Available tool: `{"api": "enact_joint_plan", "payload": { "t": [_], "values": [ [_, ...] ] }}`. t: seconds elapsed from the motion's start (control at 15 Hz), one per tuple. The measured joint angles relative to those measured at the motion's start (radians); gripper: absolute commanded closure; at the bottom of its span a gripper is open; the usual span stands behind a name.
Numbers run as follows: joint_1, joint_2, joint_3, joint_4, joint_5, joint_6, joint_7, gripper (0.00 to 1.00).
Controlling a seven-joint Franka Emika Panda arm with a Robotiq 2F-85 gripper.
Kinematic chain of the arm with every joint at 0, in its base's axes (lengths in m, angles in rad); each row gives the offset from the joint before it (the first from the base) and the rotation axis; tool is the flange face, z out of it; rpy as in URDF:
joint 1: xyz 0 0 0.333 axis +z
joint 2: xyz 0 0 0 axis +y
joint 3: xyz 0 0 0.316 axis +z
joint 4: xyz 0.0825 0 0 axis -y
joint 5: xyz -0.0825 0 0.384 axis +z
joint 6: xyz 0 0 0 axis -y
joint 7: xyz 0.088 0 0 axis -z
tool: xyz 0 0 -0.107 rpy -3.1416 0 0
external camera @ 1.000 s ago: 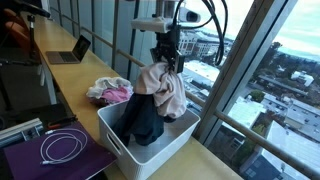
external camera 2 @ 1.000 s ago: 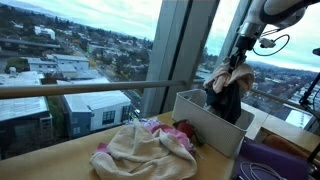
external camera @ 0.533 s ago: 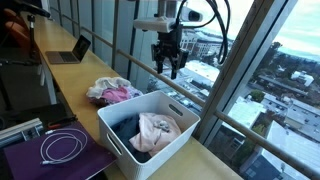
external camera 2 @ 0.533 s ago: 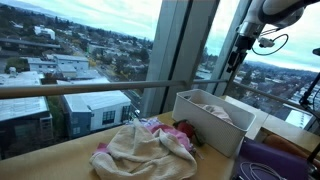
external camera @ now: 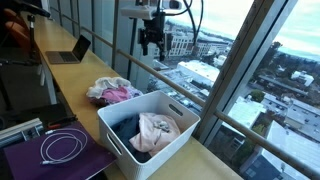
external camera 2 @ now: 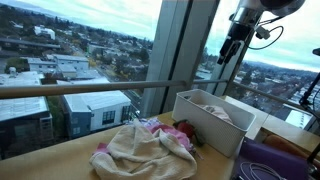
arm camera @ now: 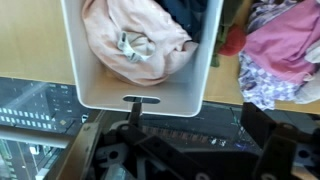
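Observation:
My gripper (external camera: 151,42) (external camera 2: 228,51) hangs open and empty high above the table, up by the window and apart from everything. Below it stands a white bin (external camera: 118,138) (external camera 2: 190,116) (arm camera: 100,92). A pale pink garment (external camera: 158,132) (arm camera: 125,35) lies crumpled inside it beside a dark garment (external camera: 125,131) (arm camera: 190,12). In the wrist view my gripper (arm camera: 180,150) is spread wide with nothing between its dark fingers (arm camera: 275,140), and it looks down on the bin's end wall.
A pile of pink and cream clothes (external camera: 110,92) (external camera 2: 145,150) (arm camera: 285,45) lies on the wooden table beside the bin. A purple mat with a white cable (external camera: 60,148) is at the near end, a laptop (external camera: 68,50) at the far end. Window glass and a railing (external camera: 200,92) run along the table.
A second ago the gripper held the pink and dark garments above the bin. It opened, the clothes dropped into the bin, and the gripper has risen and shifted toward the pile.

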Motion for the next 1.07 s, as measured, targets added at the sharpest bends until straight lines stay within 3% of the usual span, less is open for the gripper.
{"api": "enact_joint_plan", "payload": {
  "t": [0.6, 1.07],
  "values": [
    [0.173, 0.113, 0.140, -0.077, 0.027, 0.138, 0.175, 0.00],
    [0.243, 0.336, 0.154, -0.058, 0.024, 0.293, 0.206, 0.00]
  ]
}}
